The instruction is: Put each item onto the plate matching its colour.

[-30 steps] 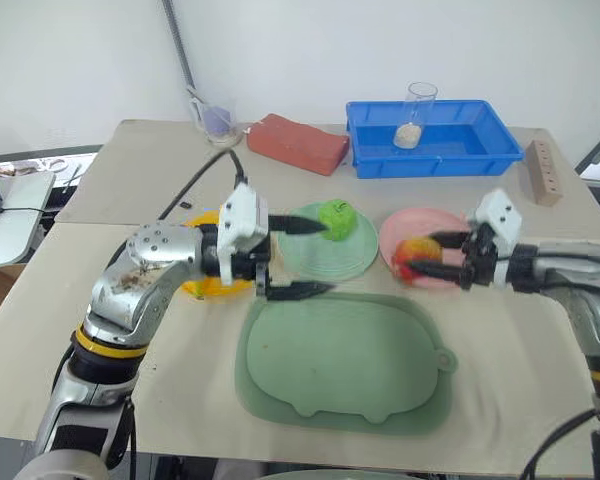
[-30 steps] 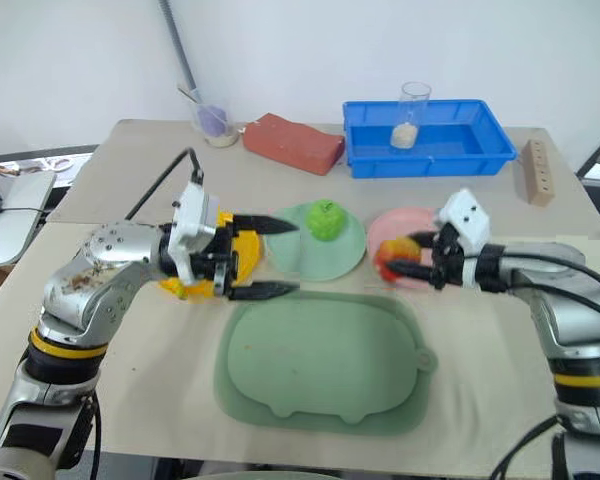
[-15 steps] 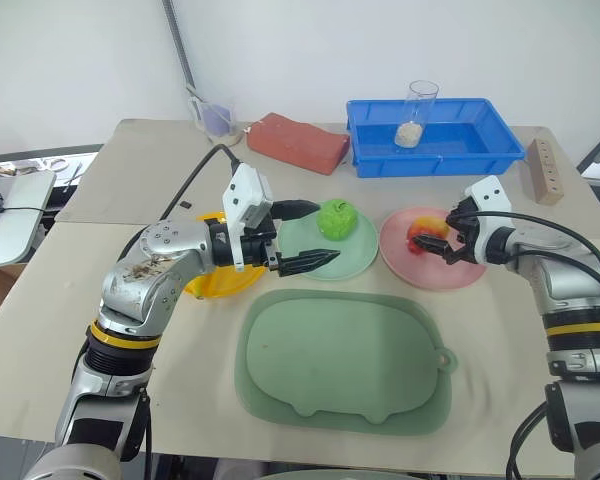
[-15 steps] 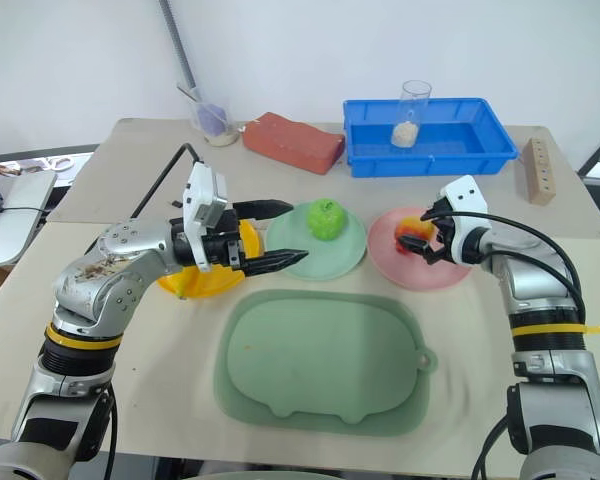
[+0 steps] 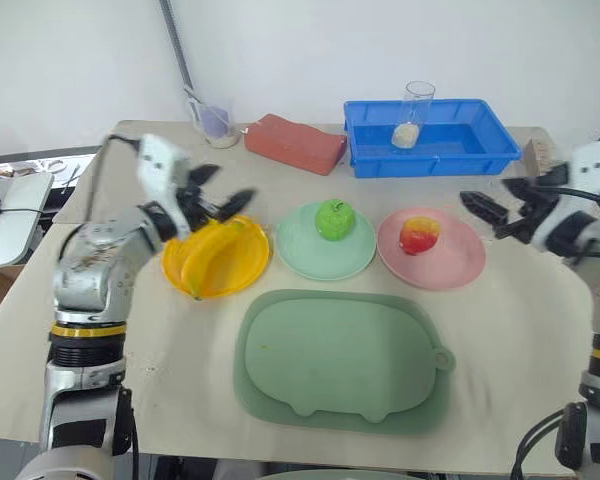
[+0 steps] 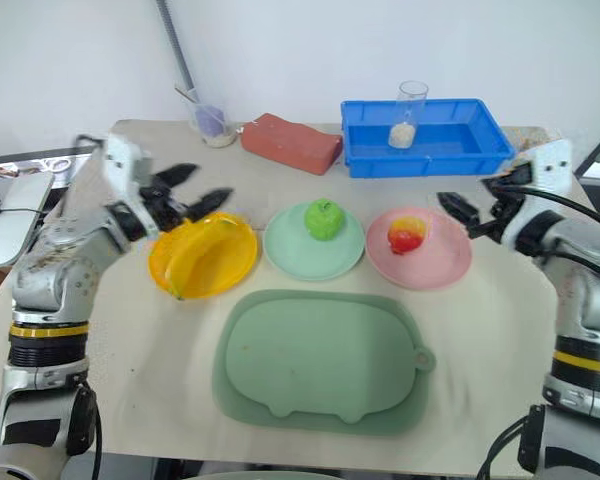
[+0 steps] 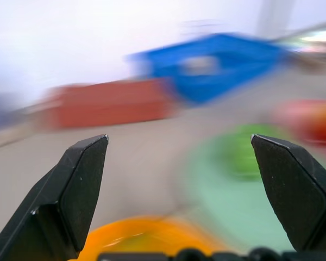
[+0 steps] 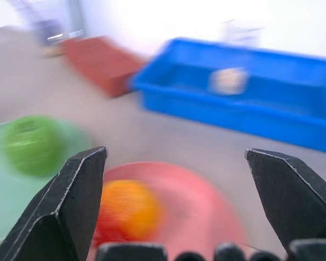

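Sorting looks complete: banana (image 5: 208, 256) on the yellow plate (image 5: 242, 272), left of the mint plate (image 5: 310, 262) holding the green apple (image 5: 334, 219); red apple (image 5: 419, 235) on the pink plate (image 5: 452, 268) to its right. Left gripper (image 5: 220, 186) and right gripper (image 5: 487, 217) stand wide open, empty, clear of the plates.

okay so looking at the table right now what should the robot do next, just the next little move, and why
Probably just draw both arms back and stop. The banana lies on the yellow plate, the green apple on the mint plate, the red-and-yellow apple on the pink plate. The left gripper and right gripper are open, holding nothing.
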`<state>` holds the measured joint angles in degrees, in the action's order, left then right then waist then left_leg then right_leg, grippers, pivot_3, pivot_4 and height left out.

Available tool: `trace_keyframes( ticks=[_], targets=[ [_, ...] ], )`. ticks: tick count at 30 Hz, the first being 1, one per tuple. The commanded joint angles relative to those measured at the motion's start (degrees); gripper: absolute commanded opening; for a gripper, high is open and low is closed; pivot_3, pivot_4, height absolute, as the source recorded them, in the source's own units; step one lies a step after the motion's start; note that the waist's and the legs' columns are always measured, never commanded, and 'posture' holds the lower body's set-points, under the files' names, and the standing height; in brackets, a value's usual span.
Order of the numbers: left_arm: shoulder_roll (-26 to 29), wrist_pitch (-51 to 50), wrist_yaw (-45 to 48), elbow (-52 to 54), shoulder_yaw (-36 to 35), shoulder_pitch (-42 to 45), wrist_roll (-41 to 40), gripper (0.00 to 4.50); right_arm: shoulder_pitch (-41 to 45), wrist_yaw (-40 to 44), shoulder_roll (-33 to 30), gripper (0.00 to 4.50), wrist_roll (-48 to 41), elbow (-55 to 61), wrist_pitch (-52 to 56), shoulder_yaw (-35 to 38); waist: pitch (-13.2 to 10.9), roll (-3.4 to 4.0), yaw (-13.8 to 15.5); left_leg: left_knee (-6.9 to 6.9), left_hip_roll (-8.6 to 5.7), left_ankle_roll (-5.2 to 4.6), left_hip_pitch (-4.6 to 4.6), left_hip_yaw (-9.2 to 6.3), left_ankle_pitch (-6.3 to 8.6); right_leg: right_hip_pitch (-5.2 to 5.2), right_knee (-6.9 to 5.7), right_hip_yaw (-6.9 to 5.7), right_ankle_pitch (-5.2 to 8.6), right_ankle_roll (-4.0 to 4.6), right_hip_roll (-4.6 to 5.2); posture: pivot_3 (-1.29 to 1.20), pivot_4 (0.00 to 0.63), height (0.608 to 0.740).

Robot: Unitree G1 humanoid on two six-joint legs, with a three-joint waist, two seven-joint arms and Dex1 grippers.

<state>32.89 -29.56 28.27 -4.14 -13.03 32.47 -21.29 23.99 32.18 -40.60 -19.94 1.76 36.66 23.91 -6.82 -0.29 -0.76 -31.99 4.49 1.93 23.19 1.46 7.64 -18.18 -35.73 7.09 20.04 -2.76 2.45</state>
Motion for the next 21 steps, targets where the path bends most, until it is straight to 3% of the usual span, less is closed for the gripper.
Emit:
trace_keyframes(
  ticks=[1,8,21],
  targets=[
    [1.88,8.54,-8.44,-8.65,-6.07,-1.4,5.63,4.5,-2.47,-7.08,0.92,4.48,5.24,-2.5,-8.2,2.48,0.02,0.0,-0.17,0.01,0.0,0.0,-0.02,0.0,0.0,-0.01,0.01,0.02,0.0,0.0,0.01,0.0,0.15,0.74],
    [3.52,18.88,-15.68,-25.25,-13.8,-4.25,7.35,4.5,-4.74,-20.14,2.69,4.48,12.37,-16.43,-21.01,3.94,0.02,0.02,0.01,0.08,-0.01,0.03,-0.03,0.07,-0.01,-0.1,-0.01,0.03,0.0,0.01,0.05,0.0,0.15,0.74],
    [3.27,25.06,-19.21,-35.62,-15.32,-6.2,7.25,4.5,-5.77,-28.9,6.3,4.48,12.55,-25.82,-28.15,3.98,0.04,-0.01,-0.27,0.18,-0.01,0.17,-0.06,0.08,-0.09,-0.04,-0.05,0.01,0.0,0.0,0.06,0.0,0.15,0.74]
  ],
)
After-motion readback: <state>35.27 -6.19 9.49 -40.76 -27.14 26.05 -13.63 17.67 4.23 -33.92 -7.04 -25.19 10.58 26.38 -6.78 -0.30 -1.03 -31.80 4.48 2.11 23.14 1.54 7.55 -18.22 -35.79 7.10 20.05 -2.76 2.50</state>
